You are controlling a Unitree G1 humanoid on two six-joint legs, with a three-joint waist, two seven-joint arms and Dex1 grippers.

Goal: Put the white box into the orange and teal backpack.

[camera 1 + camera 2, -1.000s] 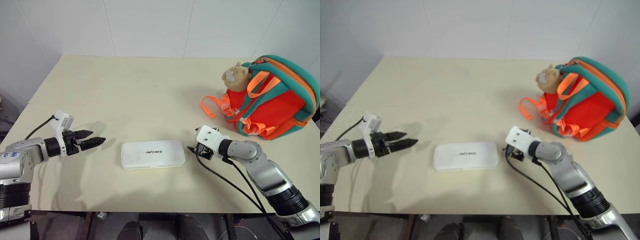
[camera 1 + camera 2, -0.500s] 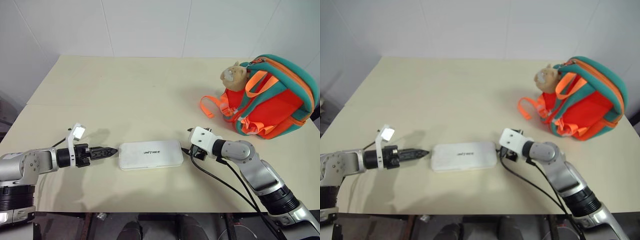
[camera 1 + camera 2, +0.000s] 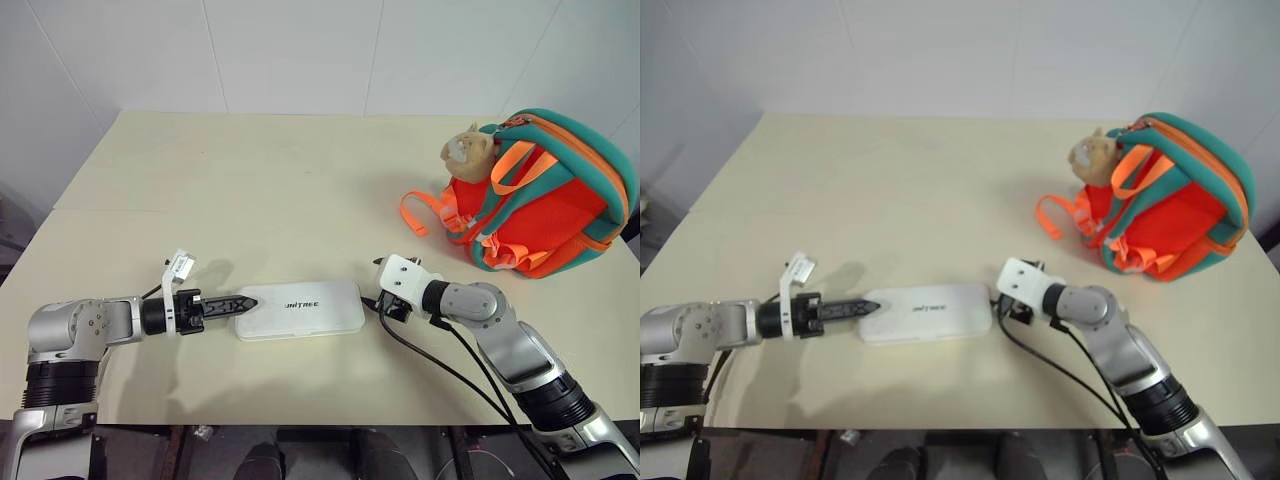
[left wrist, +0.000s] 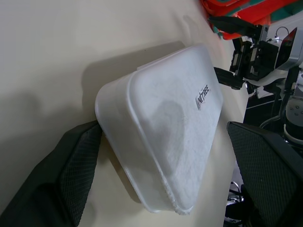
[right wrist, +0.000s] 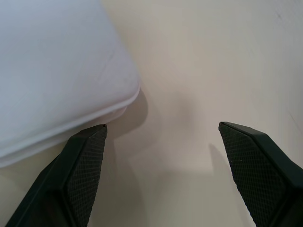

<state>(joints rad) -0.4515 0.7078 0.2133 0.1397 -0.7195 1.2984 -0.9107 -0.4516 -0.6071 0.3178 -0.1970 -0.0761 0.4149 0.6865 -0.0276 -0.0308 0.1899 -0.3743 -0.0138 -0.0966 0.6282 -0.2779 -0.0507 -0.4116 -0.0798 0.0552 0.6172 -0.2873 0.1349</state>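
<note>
Here only the left wrist view shows its open end effector (image 4: 163, 175) (image 5: 163, 165) flanking the white box (image 3: 300, 308)

The far side of the orange and teal backpack (image 3: 545, 195) runs off the picture's edge, the right gripper (image 3: 379, 296) has its fingertips tucked under its white wrist, and the white box (image 5: 52, 71) is cut off too.

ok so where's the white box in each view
Left eye view: white box lies low centre on the table, between both grippers.
Right eye view: low centre, slightly further left.
Left wrist view: it lies between that gripper's fingers, lettering up.
Right wrist view: one rounded corner, upper left.
Shared landmark: the orange and teal backpack, beyond the box's far end in the left wrist view.
</note>
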